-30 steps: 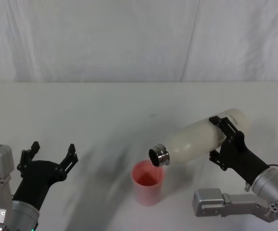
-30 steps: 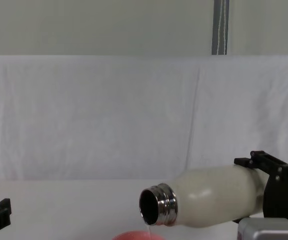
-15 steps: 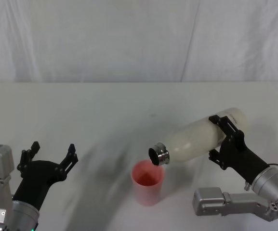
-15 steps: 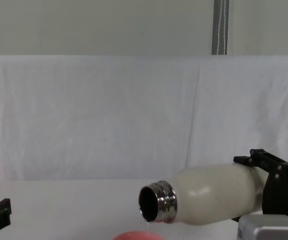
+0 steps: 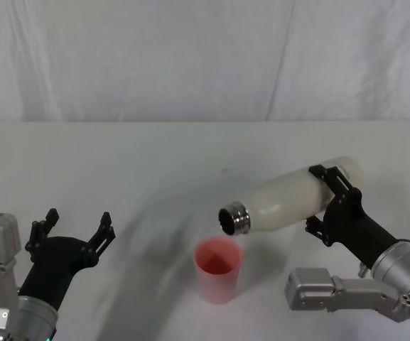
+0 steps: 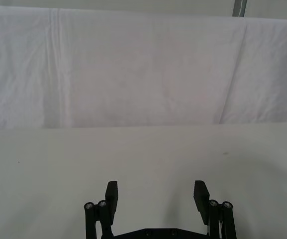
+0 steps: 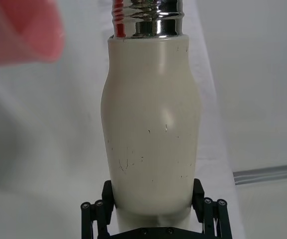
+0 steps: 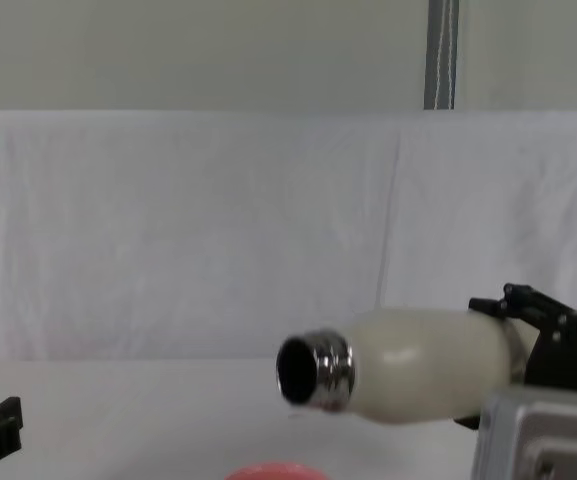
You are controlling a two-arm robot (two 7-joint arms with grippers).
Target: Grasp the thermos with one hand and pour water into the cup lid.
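My right gripper (image 5: 331,200) is shut on the base end of the cream-white thermos (image 5: 290,201), holding it nearly level in the air with its steel neck (image 5: 234,218) pointing left. The open mouth (image 8: 296,368) hangs just above and slightly behind the pink cup lid (image 5: 218,268), which stands upright on the table; its rim (image 8: 270,470) peeks up at the chest view's lower edge. In the right wrist view the thermos (image 7: 152,129) sits between the fingers (image 7: 198,195) with the blurred cup lid (image 7: 21,30) beyond. My left gripper (image 5: 73,229) rests open at the near left, nothing between its fingers (image 6: 112,194).
The white table (image 5: 155,163) stretches back to a white cloth backdrop (image 5: 190,57). A grey arm link (image 5: 332,291) lies low to the right of the cup lid.
The thermos has been raised and tipped back toward level, its mouth lifting higher above the cup lid. The thin stream seen earlier at the mouth no longer shows. The left arm has not moved.
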